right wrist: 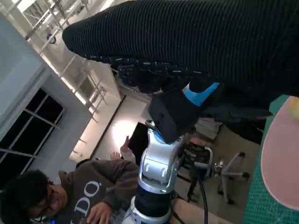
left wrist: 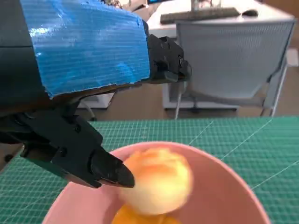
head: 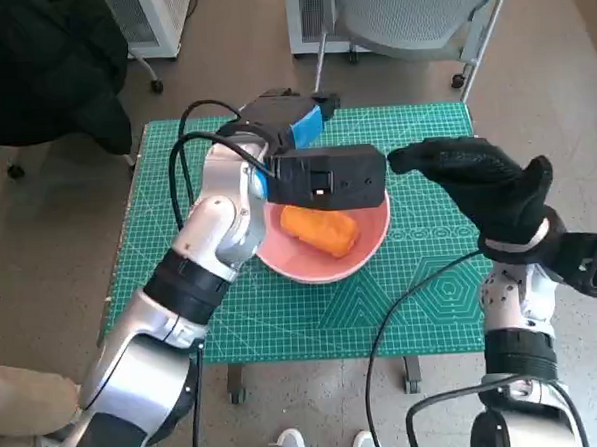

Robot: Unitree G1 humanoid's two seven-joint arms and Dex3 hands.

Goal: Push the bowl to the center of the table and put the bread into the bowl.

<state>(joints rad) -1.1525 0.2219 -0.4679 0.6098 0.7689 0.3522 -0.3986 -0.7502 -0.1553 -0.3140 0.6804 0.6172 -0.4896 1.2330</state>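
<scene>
**Bread lies in the bowl, both hands above the rim**

The bread (head: 321,229) lies inside the pink bowl (head: 365,255), just below the left hand (head: 293,124), and its long axis runs slantwise from the bowl's far-left side down toward the near-right. In the left wrist view it shows as a deeper orange patch beneath a separate round bun, pale golden and blurred, and the bowl's near edge is cut off.

The bowl sits on the green cutting mat (head: 433,307), its far rim hidden under the black box on the left wrist. The left hand's black fingers (left wrist: 110,170) reach down over the bowl's edge right beside the bread; whether they touch it I cannot tell, and nothing shows between them. Its grip is open.

The right hand (head: 476,179) hovers just beyond the bowl's other side, gloved fingers spread and holding nothing.

Past the left hand stands a grey mesh chair (head: 408,12). In the right wrist view a person (right wrist: 81,196) in a dark sweatshirt sits behind the left arm.
</scene>
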